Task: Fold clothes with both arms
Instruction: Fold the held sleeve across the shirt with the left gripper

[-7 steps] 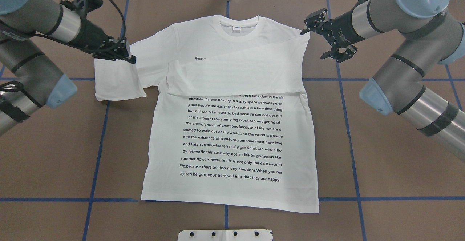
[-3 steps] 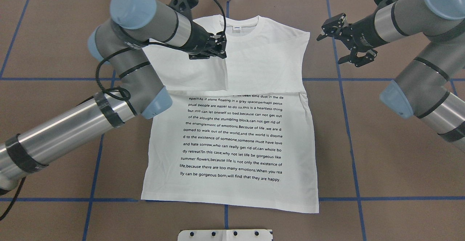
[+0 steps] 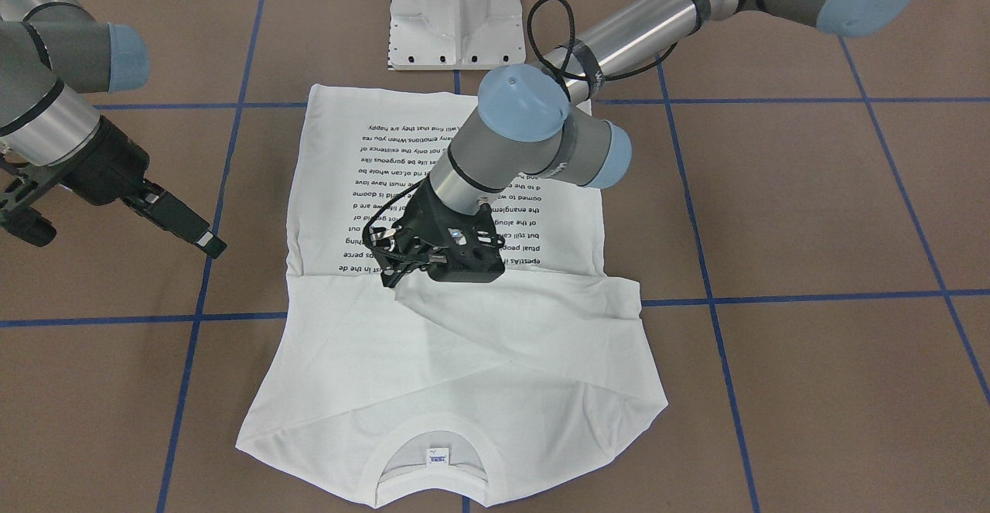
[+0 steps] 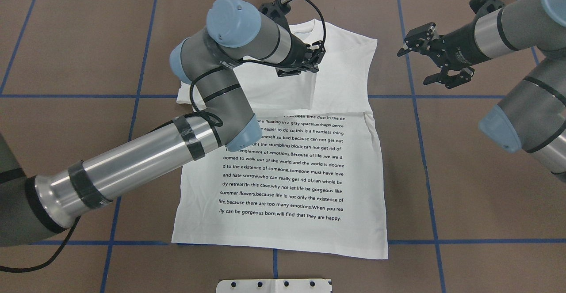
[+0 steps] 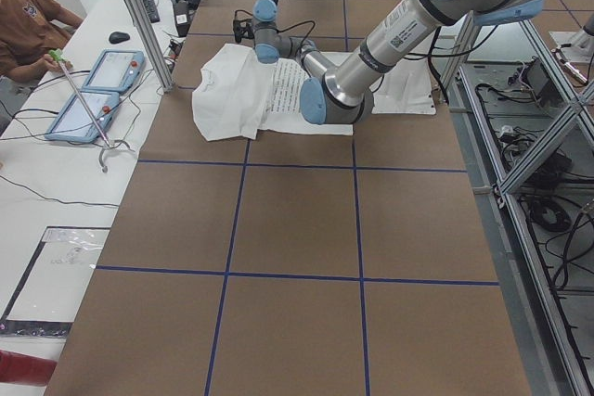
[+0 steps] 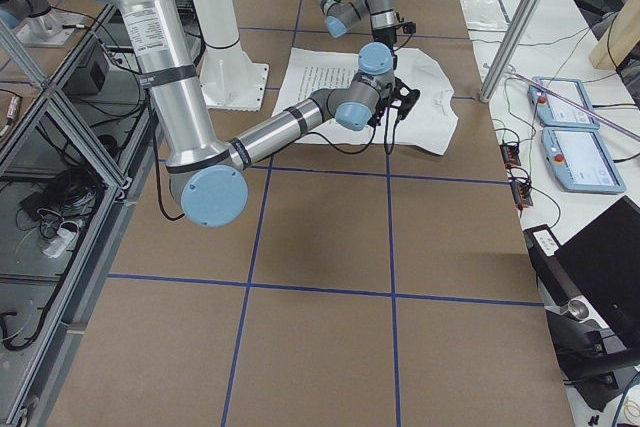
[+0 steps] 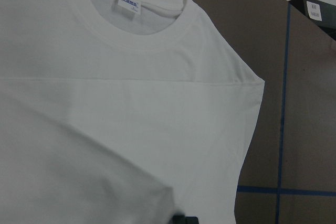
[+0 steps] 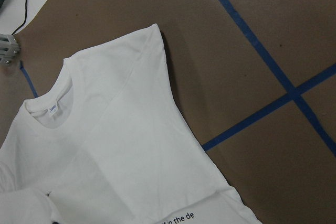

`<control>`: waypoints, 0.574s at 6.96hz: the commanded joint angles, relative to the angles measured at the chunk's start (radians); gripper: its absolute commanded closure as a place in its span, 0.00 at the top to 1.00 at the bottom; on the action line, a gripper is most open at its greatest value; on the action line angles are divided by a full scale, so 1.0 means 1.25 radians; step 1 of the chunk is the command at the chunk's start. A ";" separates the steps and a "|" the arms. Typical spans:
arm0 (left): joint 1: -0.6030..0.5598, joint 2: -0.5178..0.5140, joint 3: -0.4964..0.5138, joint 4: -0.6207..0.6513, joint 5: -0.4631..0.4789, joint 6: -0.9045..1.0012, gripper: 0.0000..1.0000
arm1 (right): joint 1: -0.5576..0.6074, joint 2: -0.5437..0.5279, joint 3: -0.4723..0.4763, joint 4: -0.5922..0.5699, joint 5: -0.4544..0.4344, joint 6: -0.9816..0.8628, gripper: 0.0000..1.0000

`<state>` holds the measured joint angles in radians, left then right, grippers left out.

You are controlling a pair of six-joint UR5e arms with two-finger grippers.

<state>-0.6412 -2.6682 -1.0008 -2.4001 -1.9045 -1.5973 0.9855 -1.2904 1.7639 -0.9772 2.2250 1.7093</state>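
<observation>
The white T-shirt (image 4: 283, 169) lies flat on the brown table, printed text up, collar (image 3: 433, 459) at the far edge from the robot. Its right sleeve is folded across the chest. My left gripper (image 4: 315, 63) reaches over the chest and is shut on the left sleeve (image 4: 287, 92), which hangs from it as a flap over the folded sleeve. In the front-facing view the left gripper (image 3: 402, 261) is held above the cloth. My right gripper (image 4: 415, 66) is open and empty, off the shirt's right shoulder. The collar tag (image 7: 128, 4) shows in the left wrist view.
The white pedestal base (image 4: 274, 285) stands at the table's near edge, just below the shirt's hem. Blue tape lines (image 4: 424, 151) grid the brown cover. A person (image 5: 28, 16) sits with tablets beyond the far edge. My left forearm (image 4: 132, 165) crosses the shirt's lower left side.
My left gripper has carried the left sleeve from the shirt's left side rightward across the chest, past the collar. My right gripper has drawn rightward, away from the shoulder, still open.
</observation>
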 commanded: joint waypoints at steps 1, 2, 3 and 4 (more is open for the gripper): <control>0.052 -0.087 0.100 -0.024 0.131 -0.012 0.00 | 0.001 -0.033 0.032 0.000 0.003 -0.003 1.00; 0.065 -0.085 0.107 -0.040 0.140 -0.041 0.00 | 0.001 -0.038 0.036 0.000 0.002 -0.009 1.00; 0.075 -0.087 0.128 -0.053 0.144 -0.050 0.00 | -0.001 -0.038 0.037 0.000 0.002 -0.009 1.00; 0.085 -0.088 0.133 -0.070 0.171 -0.050 0.00 | -0.001 -0.040 0.037 0.000 0.002 -0.010 1.00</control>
<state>-0.5517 -2.7753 -0.8497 -2.4640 -1.7221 -1.6521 0.9855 -1.3367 1.8081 -0.9772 2.2275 1.6987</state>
